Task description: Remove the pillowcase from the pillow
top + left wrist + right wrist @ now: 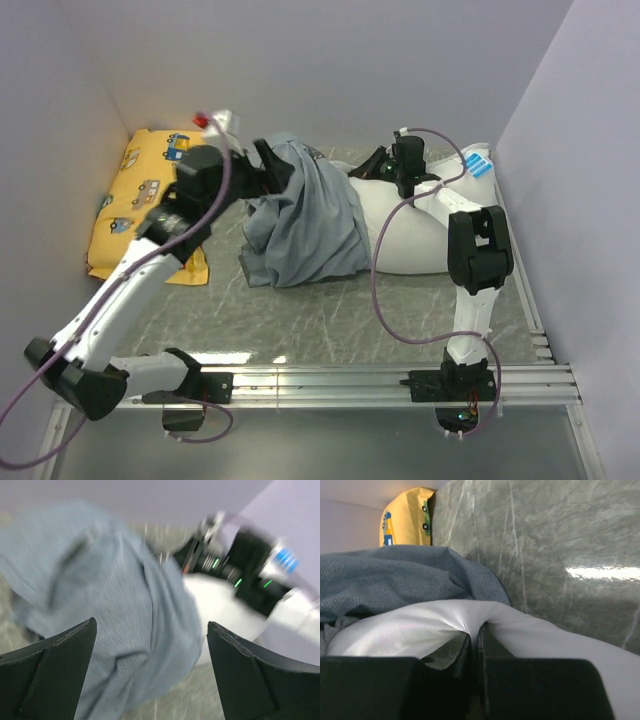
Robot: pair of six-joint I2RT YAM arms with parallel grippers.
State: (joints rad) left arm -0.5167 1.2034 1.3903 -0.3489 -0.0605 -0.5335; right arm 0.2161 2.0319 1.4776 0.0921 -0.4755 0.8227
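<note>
1. At the far left, a yellow cushion with little cars on it lies on the counter, next to the wall. It is not part of this job.
2. The left hand is up at the top of the pillowcase. Its fingers are spread wide and nothing is pinched between them.
3. The pillowcase is a soft grey-blue heap in the middle of the counter. It hangs over the left end of the pillow. I cannot tell if that end is inside the case or just under it.
4. The big white pillow lies to the right of the heap, near the right wall. Most of it is bare, so I think the job is nearly done.
5. The right hand is at the back edge of the pillow. Its fingers are pressed together and pinch a small fold of the white cloth.
6. Here is what could go wrong:
   - The left hand may close too deep and grab the pillow through the grey cloth. Then the case and the pillow would move as one, and the case would not come off.
   - The right hand holds only a little fold. A hard pull on the case could slip it free, and the pillow would slide along too.
   - A pull to the left could sweep the case into the yellow cushion and push it.
</note>
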